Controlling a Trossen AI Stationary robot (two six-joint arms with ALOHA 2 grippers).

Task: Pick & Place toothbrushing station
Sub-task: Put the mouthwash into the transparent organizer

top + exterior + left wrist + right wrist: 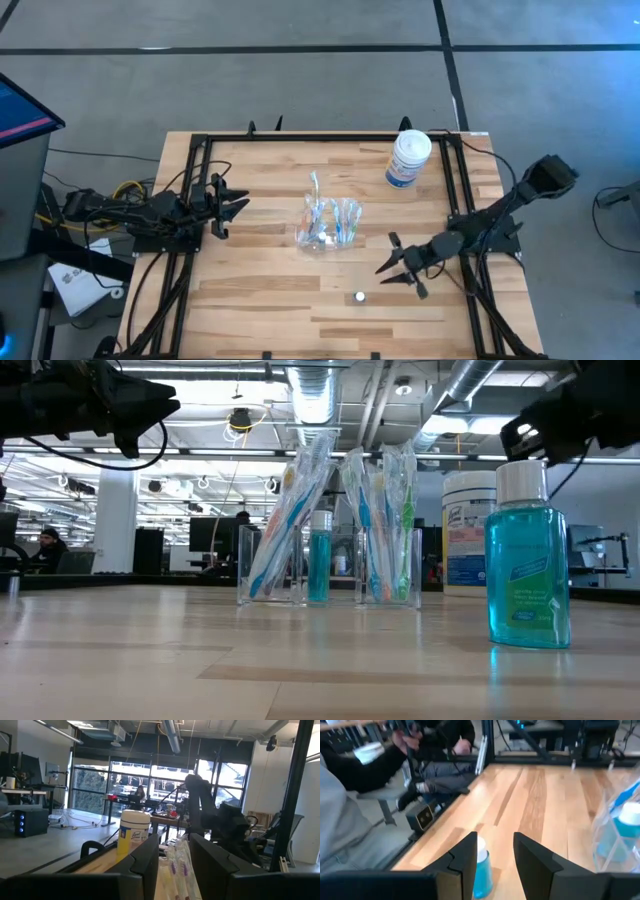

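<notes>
Right pincer spread, empty, aimed sideways toward upright blue bottle (long axis vertical); left pincer farther, likewise spread.

Teal mouthwash bottle, white cap; white-and-blue toothbrushes.

Toothbrush holder mid-table, tub behind, bottle in front.

Counted: clear holder 1 | small blue tube 1 | mouthwash bottle 1 | white wipes tub 1 | toothbrushes: number not discernible
</notes>
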